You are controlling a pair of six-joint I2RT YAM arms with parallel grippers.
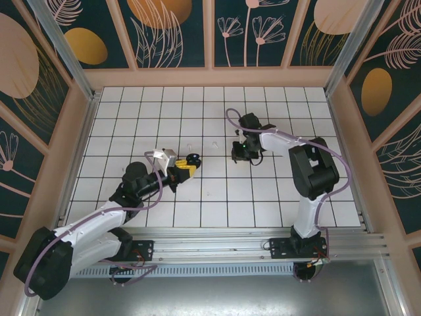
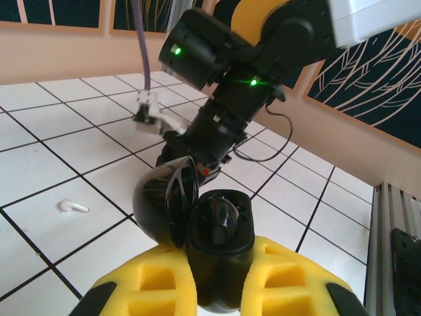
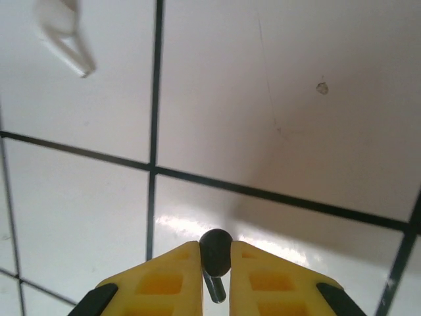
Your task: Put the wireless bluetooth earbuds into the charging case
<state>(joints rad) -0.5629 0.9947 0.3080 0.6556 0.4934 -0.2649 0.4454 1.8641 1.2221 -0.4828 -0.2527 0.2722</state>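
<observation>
My left gripper is shut on the black charging case, holding it well above the tiled floor. In the left wrist view the yellow fingers clamp the case body, and its lid hangs open to the left. A dark earbud seems to sit in one socket. My right gripper is closing on a black earbud, its stem pointing down between the pads. It hovers low over the tiles right of the case. A white earbud lies on the floor.
Another white earbud lies on a tile ahead of the right gripper, and a small white speck shows mid-floor. The right arm looms close behind the case. Wooden walls ring the white tiled floor.
</observation>
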